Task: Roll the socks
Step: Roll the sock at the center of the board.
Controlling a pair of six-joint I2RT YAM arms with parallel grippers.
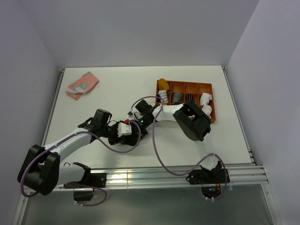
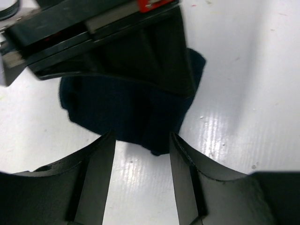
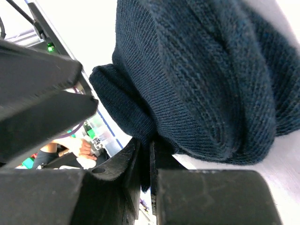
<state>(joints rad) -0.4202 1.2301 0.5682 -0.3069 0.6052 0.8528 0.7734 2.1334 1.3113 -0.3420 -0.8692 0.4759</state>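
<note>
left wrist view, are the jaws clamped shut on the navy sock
No, the left gripper has its jaws standing wide apart, with bare white table showing between them just below the navy sock.

L arm, R arm: white links, blk joints + bases | cables: purple-grey, looped off both | L claw, R claw: blk fingers | green LED lit nr wrists
</note>
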